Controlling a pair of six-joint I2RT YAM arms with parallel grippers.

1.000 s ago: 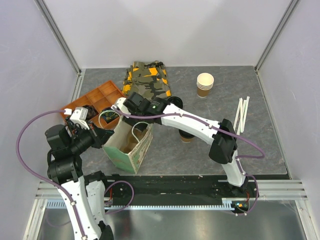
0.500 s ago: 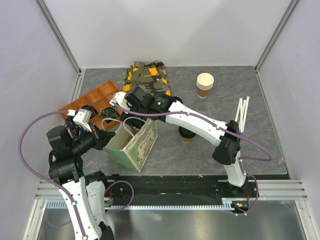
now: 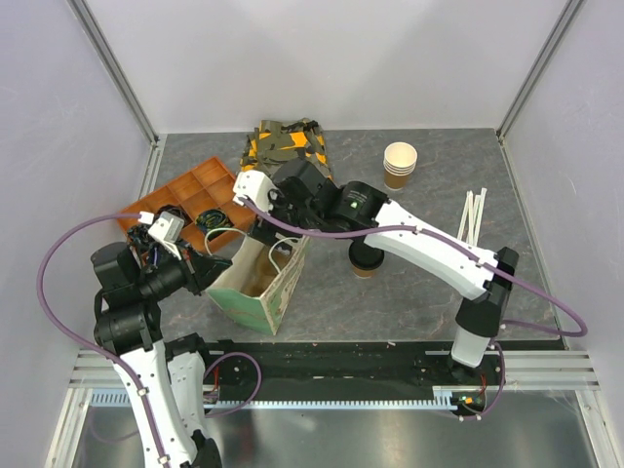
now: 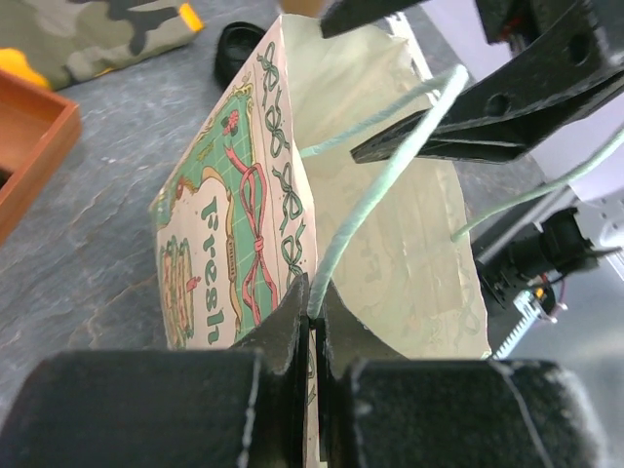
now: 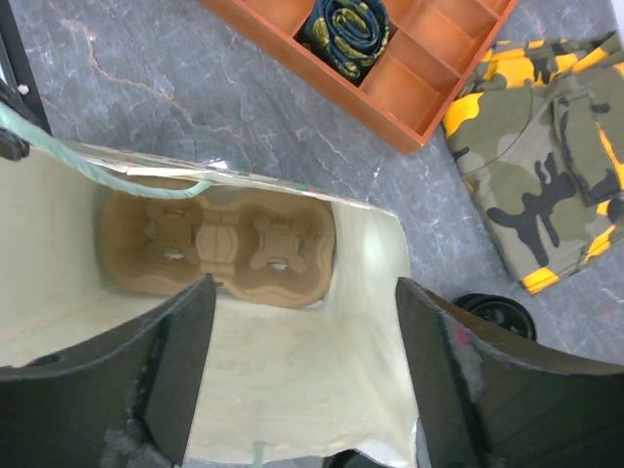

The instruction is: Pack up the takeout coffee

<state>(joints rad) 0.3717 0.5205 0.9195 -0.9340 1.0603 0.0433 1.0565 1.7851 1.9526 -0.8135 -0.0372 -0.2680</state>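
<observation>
Two pincers work at the printed paper bag (image 3: 255, 292), which stands open-mouthed on the grey desk (image 3: 390, 312). The left pincer (image 4: 314, 317) is closed tight on the bag's left rim together with one mint cord handle (image 4: 375, 205). The right pincer (image 5: 302, 380) hangs over the bag's mouth with its fingers spread wide and nothing between them. Below it, on the bag's floor, lies a brown cardboard cup carrier (image 5: 219, 244). The takeout coffee (image 3: 366, 261) stands on the desk just right of the bag, outside it, partly hidden under the right arm (image 3: 429, 249). Behind the bag lie an orange compartment tray (image 3: 190, 190) and a camouflage cloth (image 3: 288, 151), and a loose black lid (image 5: 492, 314) lies near the bag's far corner.
</observation>
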